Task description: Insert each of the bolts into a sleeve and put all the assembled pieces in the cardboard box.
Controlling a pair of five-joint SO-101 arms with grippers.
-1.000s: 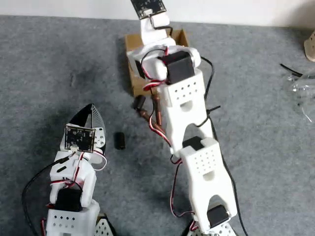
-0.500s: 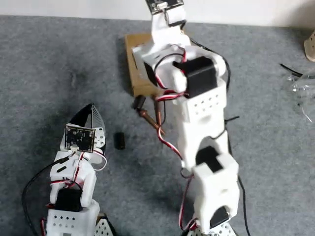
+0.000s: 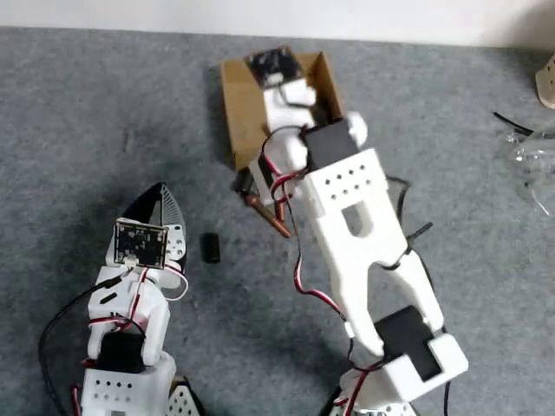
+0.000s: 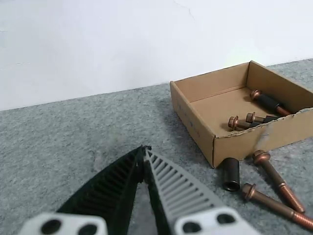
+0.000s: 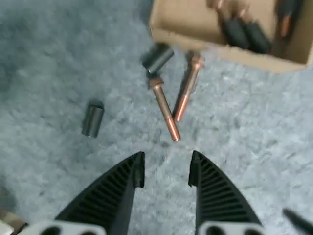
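Bolts (image 5: 165,110) first: how do we expect the two loose ones to handle?

We judge them solid metal, so stiff, weighty for their size, smooth and round, likely to roll or slip. We would pinch across the shank just under the head, leaving the tip free to enter a sleeve.

And the parts around them, working out toward the cardboard box (image 4: 191,122)?

Farthest from the box we see the left gripper (image 4: 145,151), its fingers pressed together with nothing between them. The lone sleeve (image 3: 210,248) lies on its side on the grey mat (image 3: 104,113), well apart from the box. It looks a short rigid tube, and we would take it across its outer wall, keeping the bore clear. The right gripper (image 5: 166,164) hangs above the mat near the bolts, fingers spread and empty.

Which way do the bolts point?

Both lie flat just outside the box's near wall. Their long axes run away from it, heads toward the box, tips away and converging in a narrow V. The second sleeve (image 4: 230,174) sits just beside that wall, near the heads. Inside the box lie assembled pieces (image 4: 269,102).
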